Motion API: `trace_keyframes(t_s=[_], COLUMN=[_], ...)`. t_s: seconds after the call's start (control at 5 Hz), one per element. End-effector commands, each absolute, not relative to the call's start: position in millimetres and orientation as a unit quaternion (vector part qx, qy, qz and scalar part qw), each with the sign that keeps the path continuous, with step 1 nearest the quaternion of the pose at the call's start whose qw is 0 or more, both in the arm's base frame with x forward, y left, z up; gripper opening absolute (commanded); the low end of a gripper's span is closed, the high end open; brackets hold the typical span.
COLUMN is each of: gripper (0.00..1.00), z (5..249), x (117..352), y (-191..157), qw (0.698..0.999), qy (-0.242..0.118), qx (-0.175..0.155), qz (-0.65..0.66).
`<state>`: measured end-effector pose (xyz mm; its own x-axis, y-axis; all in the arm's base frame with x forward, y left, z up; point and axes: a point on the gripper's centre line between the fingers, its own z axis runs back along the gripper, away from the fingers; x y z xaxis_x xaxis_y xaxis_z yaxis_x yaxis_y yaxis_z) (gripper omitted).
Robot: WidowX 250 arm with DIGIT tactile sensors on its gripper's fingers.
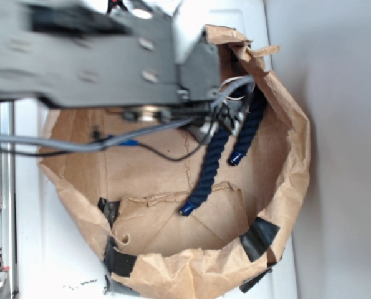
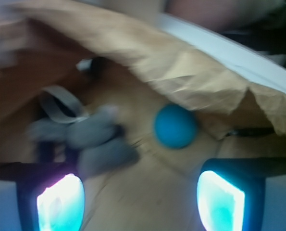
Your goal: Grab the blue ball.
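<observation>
Your small round teal-blue ball point(image 2: 175, 126), with no long axis, lies ahead of your gripper point(image 2: 140, 202), whose fingers point(image 2: 60, 202) stand wide apart, holding nothing.

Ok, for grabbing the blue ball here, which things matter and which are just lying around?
Part of the job:
- blue ball, lying against the paper wall
- gripper, fingers spread, nothing between them

Just lying about:
- grey plush toy, left of the ball
- navy rope
- brown paper enclosure with black tape
- grey cable
</observation>
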<state>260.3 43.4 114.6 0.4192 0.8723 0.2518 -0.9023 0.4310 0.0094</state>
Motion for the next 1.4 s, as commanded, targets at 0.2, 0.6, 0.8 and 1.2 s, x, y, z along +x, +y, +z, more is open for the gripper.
trace_keyframes(t_s=[0.2,0.6,0.8,1.2], gripper=[1.0,1.0,1.0,1.0], z=[131,107,99,71], x=[261,254,240,249], y=[51,71,71,64], qw=[0.839,0.761,0.748,0.713], qy=[-0.123,-0.12,-0.128,-0.147], qx=[0.064,0.108,0.096,0.087], qz=[0.526,0.628,0.644,0.681])
